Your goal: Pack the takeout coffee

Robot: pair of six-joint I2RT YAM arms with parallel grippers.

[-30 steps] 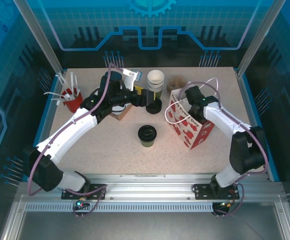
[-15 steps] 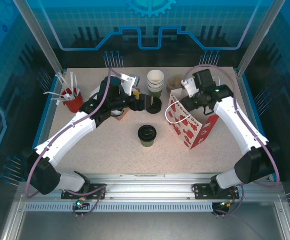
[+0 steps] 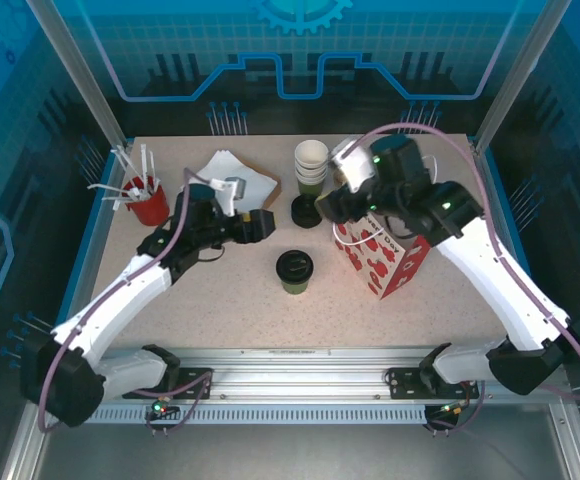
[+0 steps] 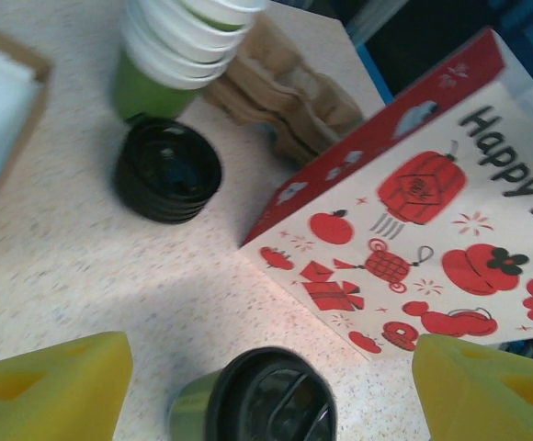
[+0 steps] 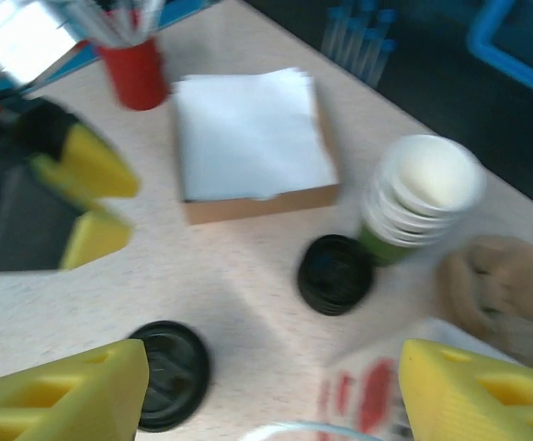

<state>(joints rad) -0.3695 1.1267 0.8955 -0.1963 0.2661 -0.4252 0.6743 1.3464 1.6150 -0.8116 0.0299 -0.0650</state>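
Two arms extended over a speckled beige table (image 3: 220,300) with a blue rim. Blue printed panels (image 3: 300,60) on aluminium posts (image 3: 78,70) enclosed it, and a slotted rail (image 3: 300,365) ran along the near edge.

The coffee (image 3: 294,270) stood upright near the table centre with its black lid on. It was outside the bag (image 3: 380,255), which stood just to its right, and nothing gripped it.

The left gripper (image 3: 258,224) hung left of and beyond the coffee, released, its yellow fingers (image 4: 46,390) spread wide with nothing between them. The right gripper (image 3: 330,208) hung above the bag's far corner, likewise released and holding nothing.

Farther back were the loose lids (image 3: 306,211), the cup stack (image 3: 311,165), a brown carrier (image 4: 276,87), napkins (image 3: 235,172) and a red holder (image 3: 146,200).
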